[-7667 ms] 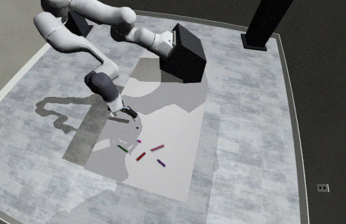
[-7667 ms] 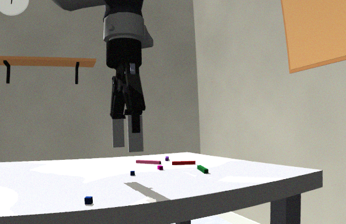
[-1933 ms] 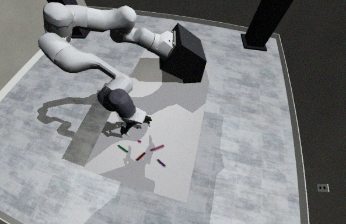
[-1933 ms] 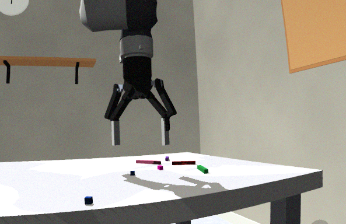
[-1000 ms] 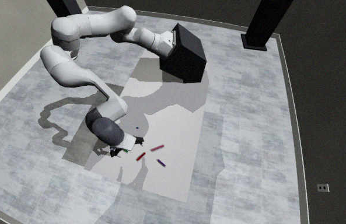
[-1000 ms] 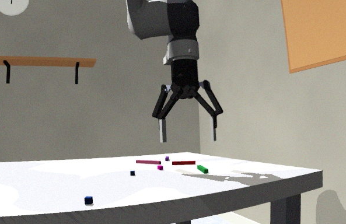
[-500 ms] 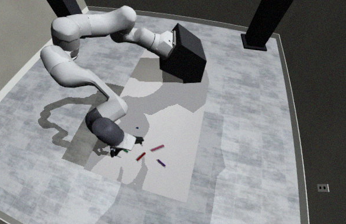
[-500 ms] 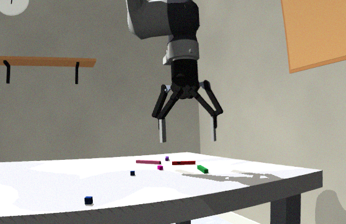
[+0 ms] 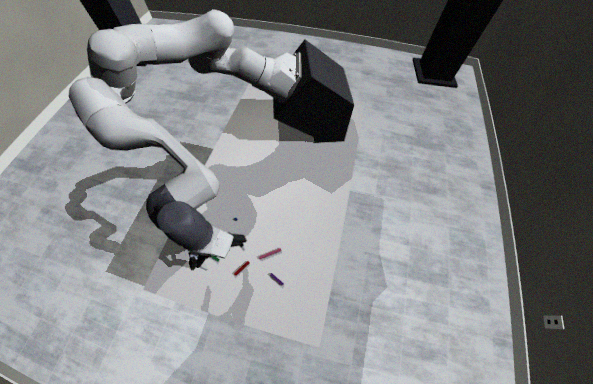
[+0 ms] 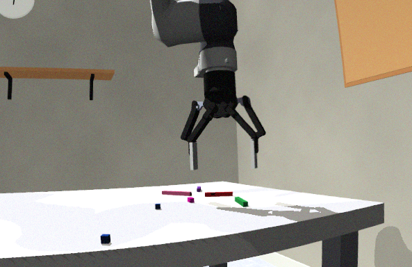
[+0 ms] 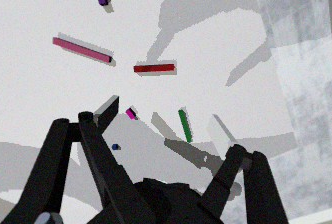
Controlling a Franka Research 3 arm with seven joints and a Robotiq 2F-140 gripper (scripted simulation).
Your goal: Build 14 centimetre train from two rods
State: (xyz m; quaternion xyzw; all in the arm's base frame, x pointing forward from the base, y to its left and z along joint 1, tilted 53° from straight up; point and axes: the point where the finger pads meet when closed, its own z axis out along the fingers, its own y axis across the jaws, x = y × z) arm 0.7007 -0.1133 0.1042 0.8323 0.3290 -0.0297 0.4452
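My gripper (image 9: pixel 225 257) (image 10: pixel 224 168) (image 11: pixel 165 113) is open and empty, high above the table. Beneath it lie a green rod (image 9: pixel 215 259) (image 10: pixel 241 201) (image 11: pixel 185 125) and a small magenta rod (image 10: pixel 190 199) (image 11: pixel 131 113), the latter hidden in the top view. A red rod (image 9: pixel 241 268) (image 10: pixel 219 194) (image 11: pixel 154 68) lies beyond them, apart from a pink rod (image 9: pixel 269 253) (image 10: pixel 176 193) (image 11: pixel 82 49). A purple rod (image 9: pixel 276 279) (image 10: pixel 199 189) (image 11: pixel 103 2) lies farther out, cut off in the wrist view. No rods touch.
A small blue rod (image 9: pixel 235 219) (image 10: pixel 158 206) (image 11: pixel 115 147) lies on the arm's side of the magenta one. Another blue rod (image 10: pixel 105 238) lies near the table's edge in the exterior view. A large black box-shaped block (image 9: pixel 314 95) is by the arm's base.
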